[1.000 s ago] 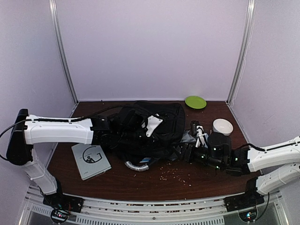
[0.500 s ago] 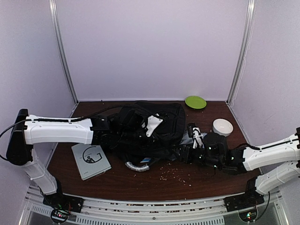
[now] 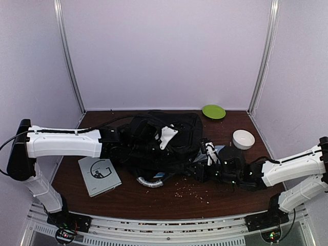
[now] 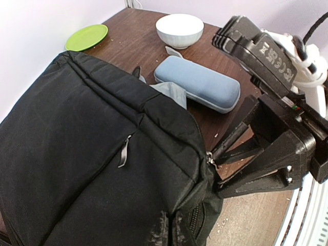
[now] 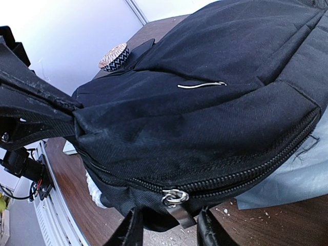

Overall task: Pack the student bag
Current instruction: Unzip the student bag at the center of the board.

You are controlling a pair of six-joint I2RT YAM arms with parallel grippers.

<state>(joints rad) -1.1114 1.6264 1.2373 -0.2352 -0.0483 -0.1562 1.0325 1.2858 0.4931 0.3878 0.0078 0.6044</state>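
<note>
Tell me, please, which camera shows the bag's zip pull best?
The right wrist view: the zip pull sits large and sharp between the open fingers of the right gripper. The left wrist view shows it small at the bag's corner; in the top view it is too small and dark to tell.

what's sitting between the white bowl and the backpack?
A light-blue case lies between the white bowl and the student bag, with a grey cloth beside the bag's edge. Clearest in the left wrist view.
</note>
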